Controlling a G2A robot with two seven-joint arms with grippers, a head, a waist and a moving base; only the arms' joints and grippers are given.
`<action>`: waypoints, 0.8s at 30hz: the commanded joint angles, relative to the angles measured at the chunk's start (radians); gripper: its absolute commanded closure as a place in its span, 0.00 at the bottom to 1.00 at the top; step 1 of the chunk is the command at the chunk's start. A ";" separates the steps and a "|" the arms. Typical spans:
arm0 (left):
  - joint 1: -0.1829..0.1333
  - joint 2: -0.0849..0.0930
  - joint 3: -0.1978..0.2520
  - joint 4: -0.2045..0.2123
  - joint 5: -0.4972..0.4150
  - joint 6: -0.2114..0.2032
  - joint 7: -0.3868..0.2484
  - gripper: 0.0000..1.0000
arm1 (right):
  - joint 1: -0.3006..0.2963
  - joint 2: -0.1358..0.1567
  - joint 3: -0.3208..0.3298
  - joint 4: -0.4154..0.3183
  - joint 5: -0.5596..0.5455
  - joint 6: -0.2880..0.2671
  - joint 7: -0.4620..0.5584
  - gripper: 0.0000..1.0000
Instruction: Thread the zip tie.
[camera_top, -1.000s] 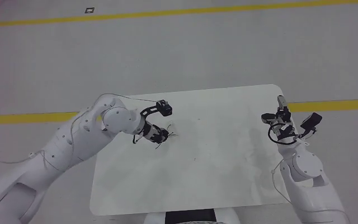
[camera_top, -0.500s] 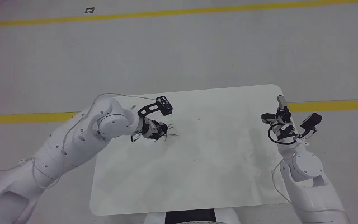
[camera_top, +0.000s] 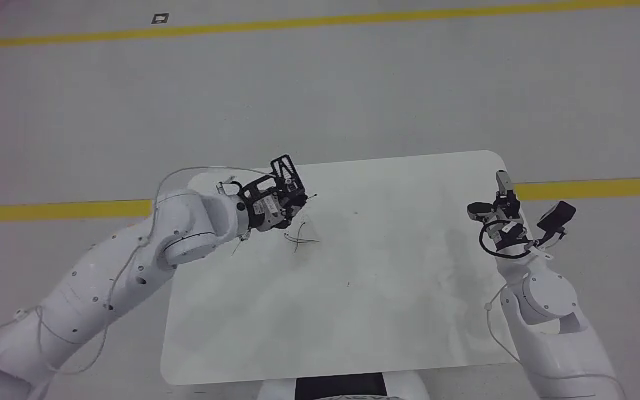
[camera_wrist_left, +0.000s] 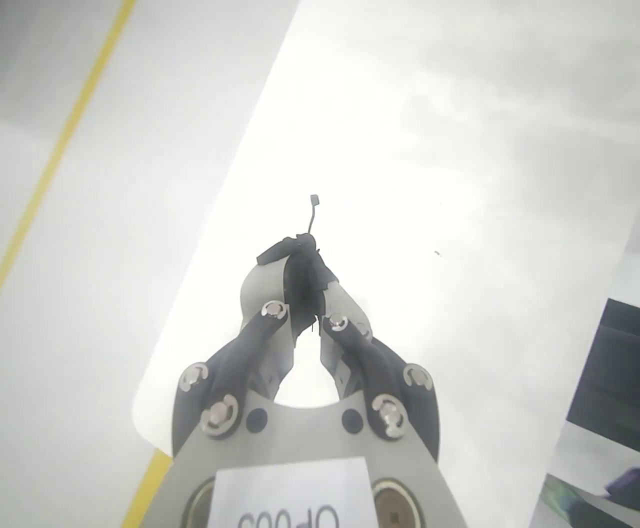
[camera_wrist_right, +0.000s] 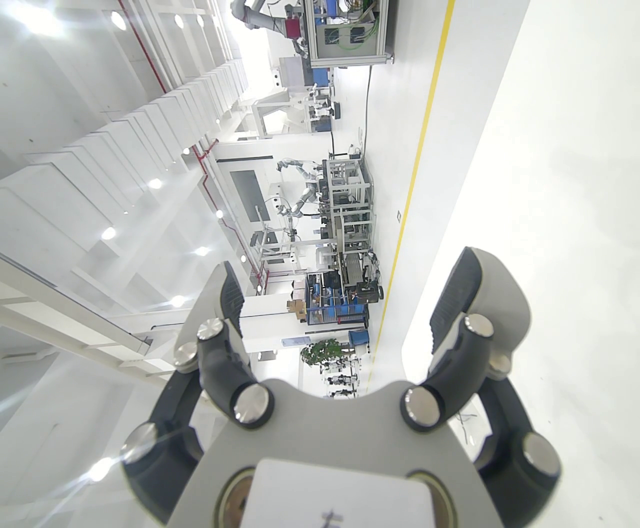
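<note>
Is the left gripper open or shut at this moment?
Shut on a zip tie: the left gripper has its fingertips together, the tie's head end sticking out beyond them.

1 table (camera_top: 400, 300), 2 tools (camera_wrist_left: 300, 250) (camera_wrist_right: 345, 280), at least 2 zip ties (camera_wrist_left: 313, 215) (camera_top: 298, 238).

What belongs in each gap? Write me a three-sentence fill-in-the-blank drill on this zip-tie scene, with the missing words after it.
1. The left gripper is ____ on a thin black plastic zip tie.
2. The right gripper is empty, and its jaws stand ____.
3. Loose black ties lie on the white rounded-corner table, close to the ____ gripper.

Missing words: shut; open; left.
</note>
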 joint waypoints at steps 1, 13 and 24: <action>0.026 0.027 -0.005 -0.016 0.025 0.000 0.103 1.00 | 0.000 0.000 0.000 0.000 0.000 0.000 0.000 0.00; 0.039 0.068 0.007 -0.016 0.019 0.000 0.150 1.00 | 0.000 0.000 0.000 0.000 0.000 0.000 0.000 0.00; 0.027 0.123 0.068 0.150 0.076 0.000 0.651 1.00 | 0.000 0.000 0.000 0.000 0.000 0.000 0.000 0.00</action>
